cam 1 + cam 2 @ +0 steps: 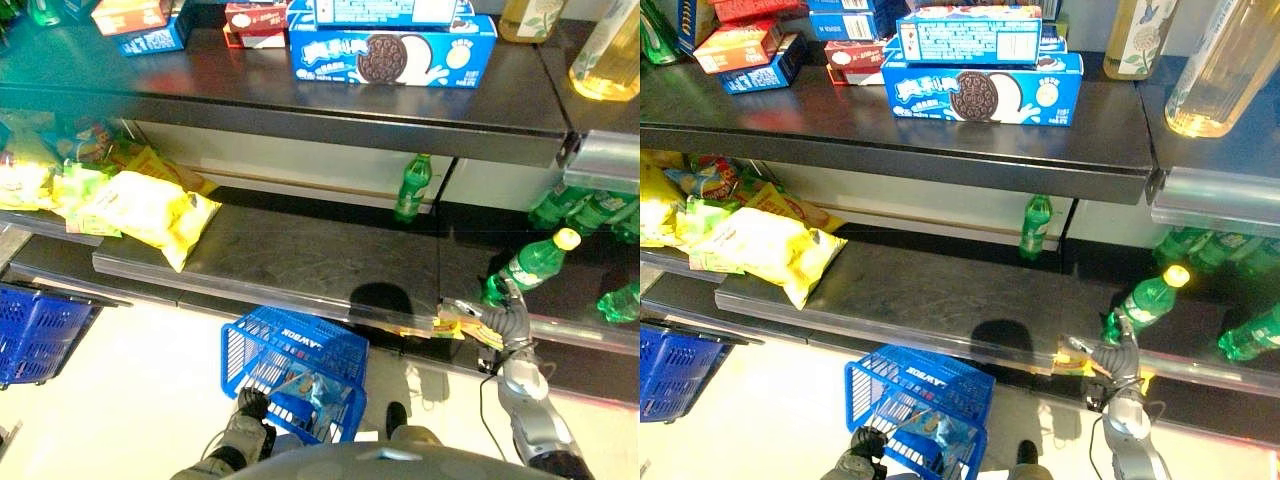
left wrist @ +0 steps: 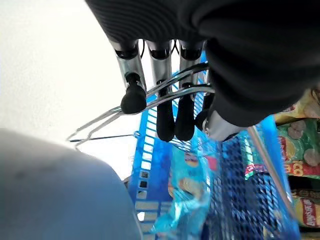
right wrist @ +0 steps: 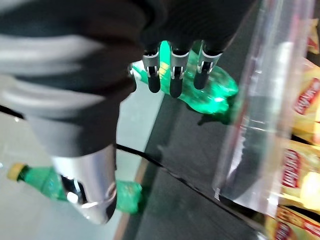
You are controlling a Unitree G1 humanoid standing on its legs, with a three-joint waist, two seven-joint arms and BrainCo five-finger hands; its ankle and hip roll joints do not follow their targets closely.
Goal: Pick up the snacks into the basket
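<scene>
My left hand (image 1: 250,405) is low down, its fingers (image 2: 165,117) curled round the wire handle (image 2: 105,120) of a blue basket (image 1: 290,345). A blue snack bag (image 1: 310,388) lies inside it. Yellow snack bags (image 1: 150,210) lie piled at the left end of the middle shelf. My right hand (image 1: 508,320) is at that shelf's front edge on the right, its fingers (image 3: 172,75) straight and empty, pointing at a green bottle (image 3: 210,90) that stands upright. Yellow and red packets (image 3: 305,100) sit below the shelf's clear lip.
A second blue basket (image 1: 35,330) stands at the far left. Cookie boxes (image 1: 390,55) and pale drink bottles (image 1: 610,50) fill the top shelf. One green bottle (image 1: 412,187) stands upright mid-shelf. More green bottles (image 1: 590,210) stand at the right.
</scene>
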